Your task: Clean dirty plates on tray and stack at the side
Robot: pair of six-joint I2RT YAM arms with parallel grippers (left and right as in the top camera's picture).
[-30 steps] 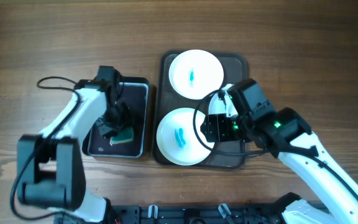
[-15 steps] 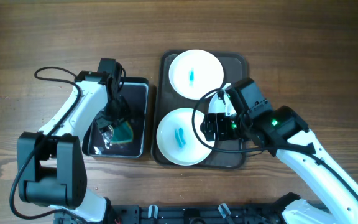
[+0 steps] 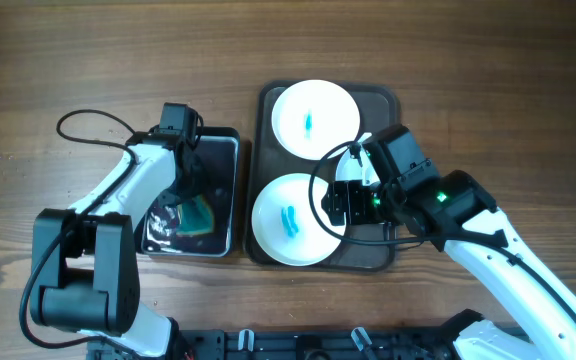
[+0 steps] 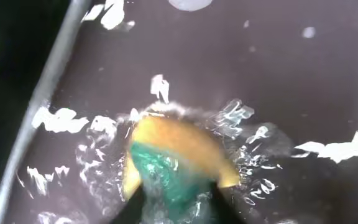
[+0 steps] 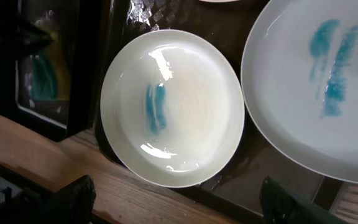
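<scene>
Overhead: on the tray point(image 3: 386, 105), the far plate point(image 3: 315, 118) hugs the far edge, its smear running far-to-near. The near plate point(image 3: 290, 220) fills the near-left corner, beside the spread right end effector point(image 3: 351, 203).
Left wrist: the left end effector point(image 4: 174, 210) pinches the sponge point(image 4: 176, 155).
Right wrist: the third plate point(image 5: 316, 93) lies rim-close to the near plate.

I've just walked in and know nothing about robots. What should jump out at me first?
Three white plates smeared blue-teal, lying on the dark tray in the middle. On the left, the left arm's fingers pinch a green-and-yellow sponge in a wet black tray; the right arm's open fingers hover over the plates.
</scene>
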